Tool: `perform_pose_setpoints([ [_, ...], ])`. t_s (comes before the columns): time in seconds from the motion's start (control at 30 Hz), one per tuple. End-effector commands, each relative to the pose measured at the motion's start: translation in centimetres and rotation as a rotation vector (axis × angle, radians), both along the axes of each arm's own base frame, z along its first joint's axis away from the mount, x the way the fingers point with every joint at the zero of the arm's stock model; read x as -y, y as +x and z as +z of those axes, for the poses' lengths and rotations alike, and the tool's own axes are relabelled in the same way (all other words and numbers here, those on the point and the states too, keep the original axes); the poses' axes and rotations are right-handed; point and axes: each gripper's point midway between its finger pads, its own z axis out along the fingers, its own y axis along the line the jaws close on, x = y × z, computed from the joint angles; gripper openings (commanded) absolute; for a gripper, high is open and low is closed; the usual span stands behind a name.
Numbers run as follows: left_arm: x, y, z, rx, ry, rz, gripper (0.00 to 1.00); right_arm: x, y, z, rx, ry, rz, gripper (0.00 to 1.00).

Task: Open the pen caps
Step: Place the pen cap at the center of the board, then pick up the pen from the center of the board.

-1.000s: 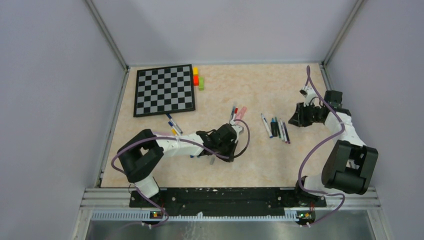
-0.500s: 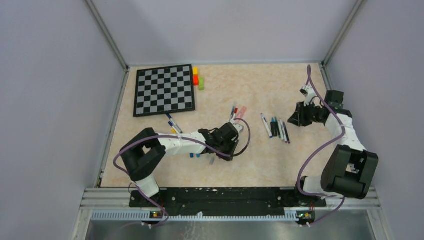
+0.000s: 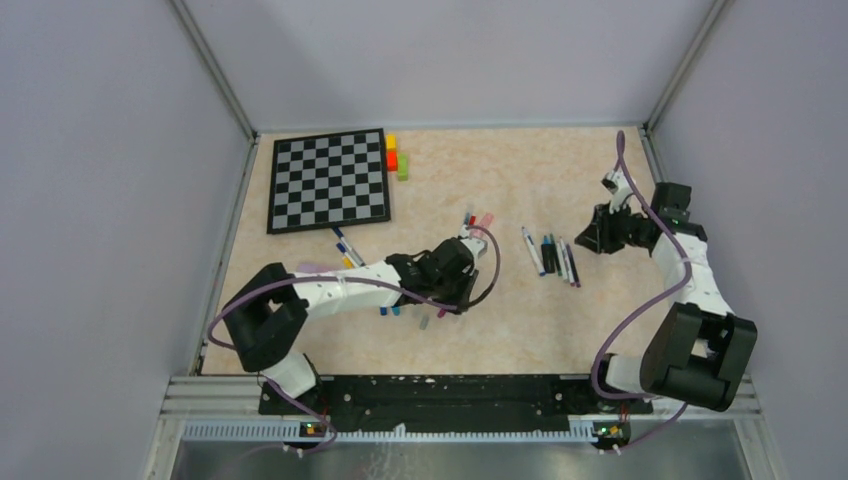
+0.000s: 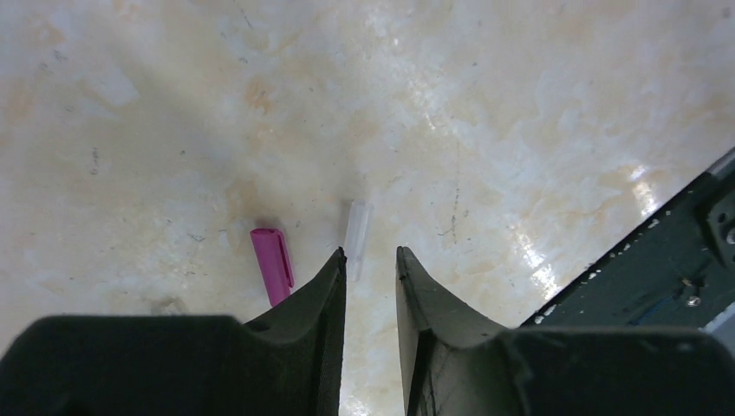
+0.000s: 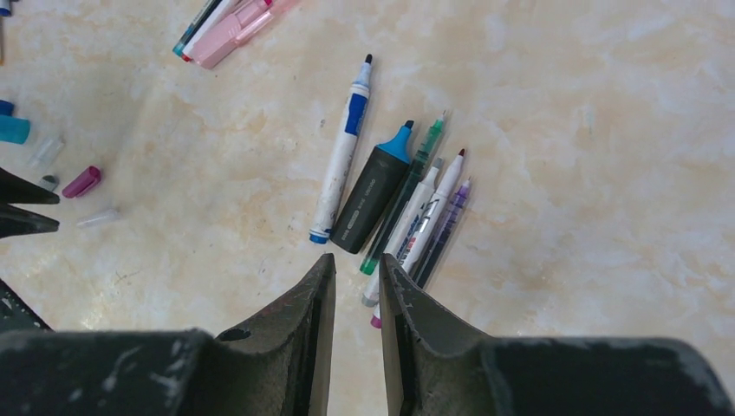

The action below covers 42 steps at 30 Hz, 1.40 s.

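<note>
My left gripper (image 4: 371,253) hangs low over the table, open, with nothing between its fingers. Just ahead of its tips lie a clear pen cap (image 4: 357,227) and a magenta pen cap (image 4: 272,264). In the top view the left gripper (image 3: 452,300) sits by several loose caps (image 3: 391,311). My right gripper (image 5: 357,258) is narrowly open and empty, just short of a row of uncapped pens: a white and blue marker (image 5: 342,165), a dark highlighter (image 5: 374,191) and thin pens (image 5: 433,208). A pink highlighter (image 5: 230,26) lies farther off.
A chessboard (image 3: 329,180) lies at the back left with yellow, red and green blocks (image 3: 395,157) beside it. Two more pens (image 3: 347,248) rest near its front corner. The black base rail (image 3: 450,392) runs along the near edge. Walls close in left and right.
My left gripper's jaws have parted, and a magenta cap now lies on the table beside them. The left arm has reached slightly farther forward. The right arm has barely moved.
</note>
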Motion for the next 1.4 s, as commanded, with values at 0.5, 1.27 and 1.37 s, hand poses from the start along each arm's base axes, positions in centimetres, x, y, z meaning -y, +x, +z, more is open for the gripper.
perform_pose_setpoints([
  [0.5, -3.4, 5.1, 15.6, 0.566, -0.265, 0.116, 0.86, -2.9, -2.2, 7.6, 0.379, 0.045, 0.132, 0.31],
  [1.27, -3.8, 10.9, 15.6, 0.455, -0.449, 0.138, 0.99, -4.8, -3.8, 7.5, 0.503, 0.089, 0.227, 0.42],
  [1.37, -3.0, 11.9, 14.6, 0.412, -0.443, 0.137, 0.99, -4.7, -3.8, 7.4, 0.502, 0.086, 0.224, 0.42],
])
